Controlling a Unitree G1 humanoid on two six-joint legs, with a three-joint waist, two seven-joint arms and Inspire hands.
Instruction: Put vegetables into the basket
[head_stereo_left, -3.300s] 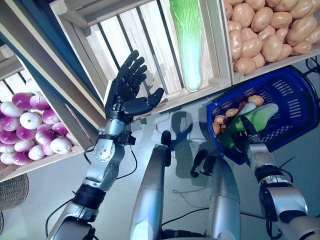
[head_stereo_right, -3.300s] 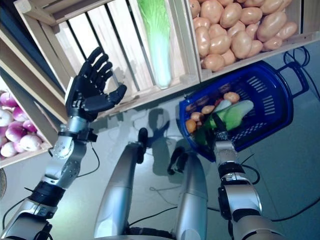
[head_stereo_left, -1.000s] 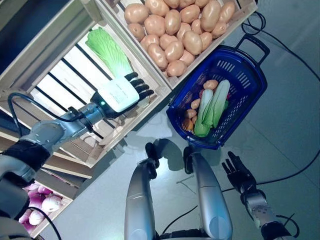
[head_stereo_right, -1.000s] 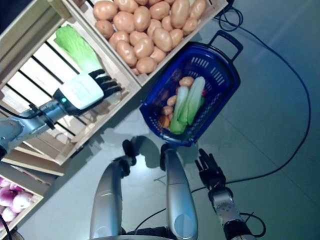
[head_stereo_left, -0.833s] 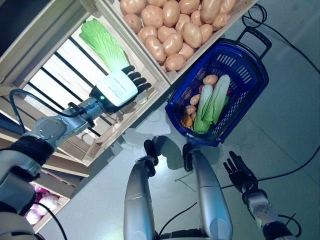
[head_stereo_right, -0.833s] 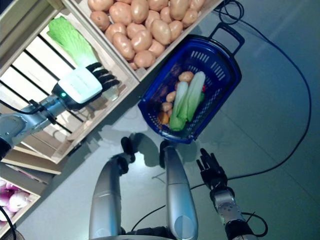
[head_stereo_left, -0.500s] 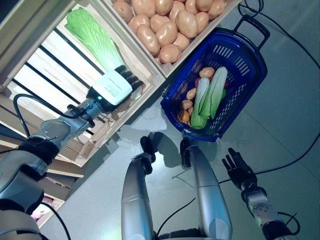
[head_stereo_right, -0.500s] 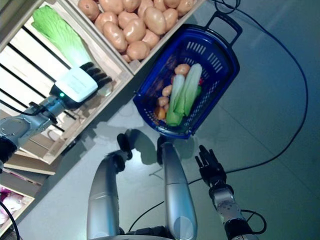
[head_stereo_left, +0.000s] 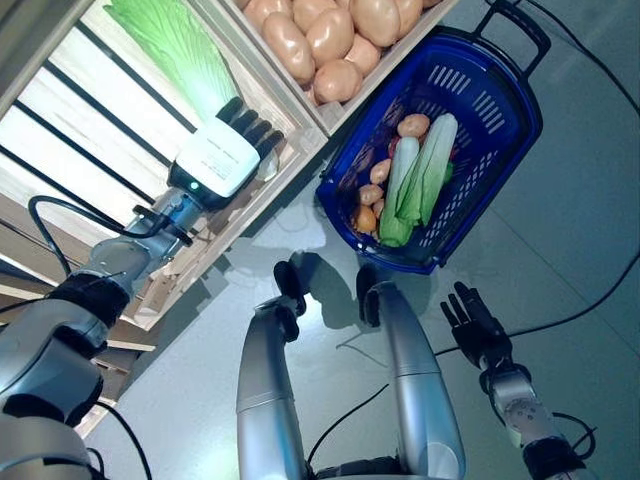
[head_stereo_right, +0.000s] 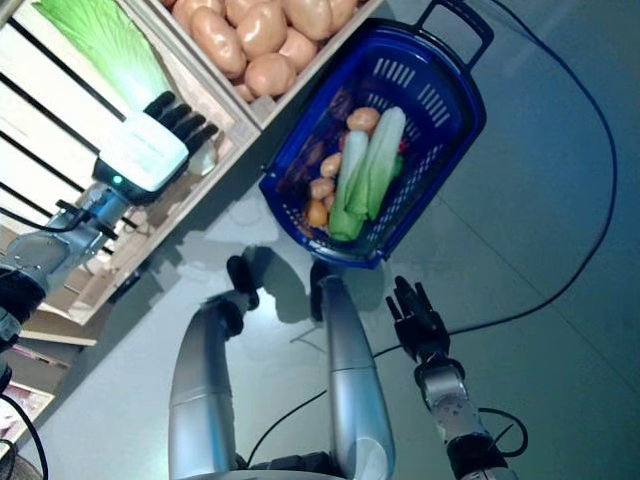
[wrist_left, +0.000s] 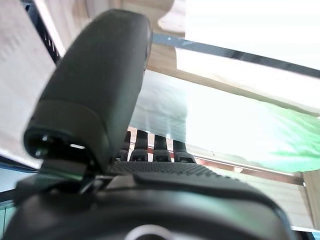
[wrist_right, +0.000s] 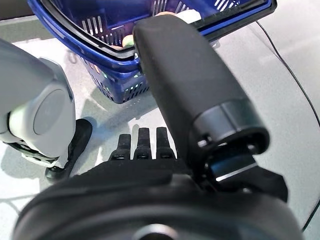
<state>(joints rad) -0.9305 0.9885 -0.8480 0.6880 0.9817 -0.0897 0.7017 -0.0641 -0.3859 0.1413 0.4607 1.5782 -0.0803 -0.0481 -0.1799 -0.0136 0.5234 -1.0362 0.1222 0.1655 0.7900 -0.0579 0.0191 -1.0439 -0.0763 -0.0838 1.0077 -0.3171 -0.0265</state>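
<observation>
The fingers (head_stereo_left: 248, 124) of the left hand (head_stereo_left: 218, 160) are straight and released, and they hold nothing. They now lie at the lower, pale end of the cabbage (head_stereo_left: 172, 40) in the slatted crate (head_stereo_left: 60, 130); whether they already touch it cannot be told. In the left wrist view the fingers point across the slats and the pale stalk, with the green leaves off to the right. About three seconds ago this hand was raised and spread in front of the crate, well apart from the cabbage, and in the last second it has moved step by step closer to the stalk. So the reach seems almost complete, and the next step is probably to close the fingers around the cabbage.

The right hand (head_stereo_left: 476, 327) hangs low over the floor, near the basket (head_stereo_left: 500, 110) but apart from it, with fingers open and empty. Three seconds ago it was at the basket with a green vegetable; now that vegetable (head_stereo_left: 420, 185) lies inside the basket, beside several potatoes (head_stereo_left: 412, 125). This part of the task looks finished.

More potatoes (head_stereo_left: 320, 35) fill the crate just beside the basket.
</observation>
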